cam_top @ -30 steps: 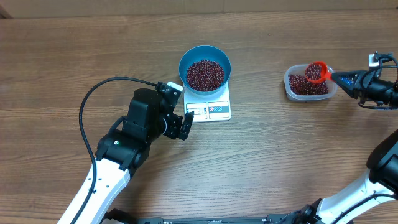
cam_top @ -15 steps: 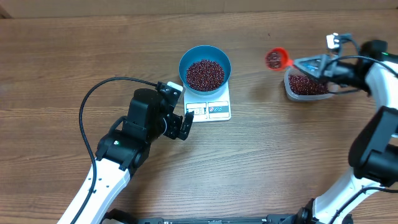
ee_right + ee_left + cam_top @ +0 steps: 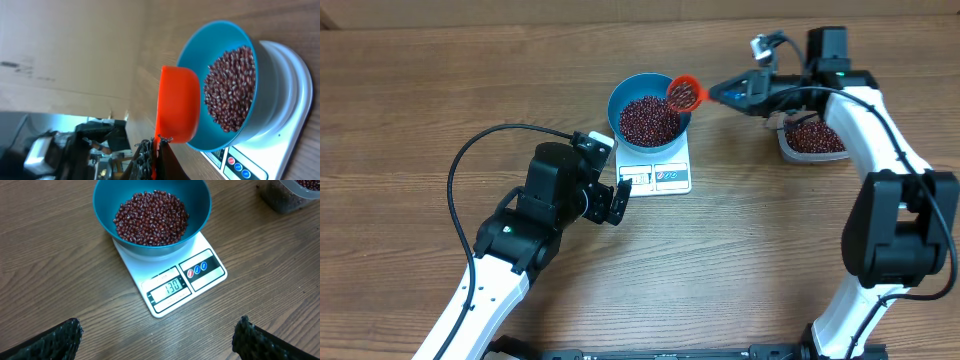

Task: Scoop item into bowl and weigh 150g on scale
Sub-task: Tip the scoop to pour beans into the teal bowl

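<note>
The blue bowl (image 3: 618, 98) stands on the white scale (image 3: 682, 160), holding a heap of dark red-brown beans (image 3: 648, 120). My right gripper (image 3: 725, 92) is shut on the handle of an orange scoop (image 3: 684, 93) loaded with beans, which hangs over the bowl's right rim. In the right wrist view the scoop (image 3: 177, 105) sits beside the bowl (image 3: 200, 50), gripper (image 3: 159, 150) below it. My left gripper (image 3: 610, 200) stands open at the scale's front left, empty. In the left wrist view the gripper (image 3: 157, 330) faces the bowl (image 3: 107, 200) and the scale (image 3: 135, 265), whose display reads 130.
A clear plastic tub (image 3: 812, 138) with more beans sits at the right, under my right arm. A black cable (image 3: 470, 160) loops left of my left arm.
My right arm has carried the loaded scoop leftward from the tub to the bowl's right rim. The left arm has not moved.
</note>
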You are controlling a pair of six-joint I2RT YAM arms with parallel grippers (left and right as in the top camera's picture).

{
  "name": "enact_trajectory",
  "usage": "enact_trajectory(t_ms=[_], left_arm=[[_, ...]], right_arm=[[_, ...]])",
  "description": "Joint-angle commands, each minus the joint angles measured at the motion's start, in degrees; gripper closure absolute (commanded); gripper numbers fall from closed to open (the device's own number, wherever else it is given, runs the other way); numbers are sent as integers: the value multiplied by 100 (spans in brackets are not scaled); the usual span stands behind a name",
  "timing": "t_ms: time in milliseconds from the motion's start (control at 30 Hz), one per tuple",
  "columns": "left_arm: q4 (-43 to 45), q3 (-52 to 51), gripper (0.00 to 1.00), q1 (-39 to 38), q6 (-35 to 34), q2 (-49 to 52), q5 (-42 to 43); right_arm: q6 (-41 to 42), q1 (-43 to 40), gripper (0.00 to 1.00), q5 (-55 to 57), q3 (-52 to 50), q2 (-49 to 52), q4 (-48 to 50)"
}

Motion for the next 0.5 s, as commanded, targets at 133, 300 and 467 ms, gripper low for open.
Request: enact_trajectory(t_ms=[133, 300, 467], left_arm=[[2, -24, 0, 20, -59, 44, 37], [2, -24, 0, 20, -59, 46, 37], [2, -22, 0, 20, -59, 44, 37]], right_arm=[[415, 634, 96, 1381, 485, -133, 39], [339, 975, 96, 2264, 531, -275, 33], [37, 1309, 96, 3145, 531, -356, 39]])
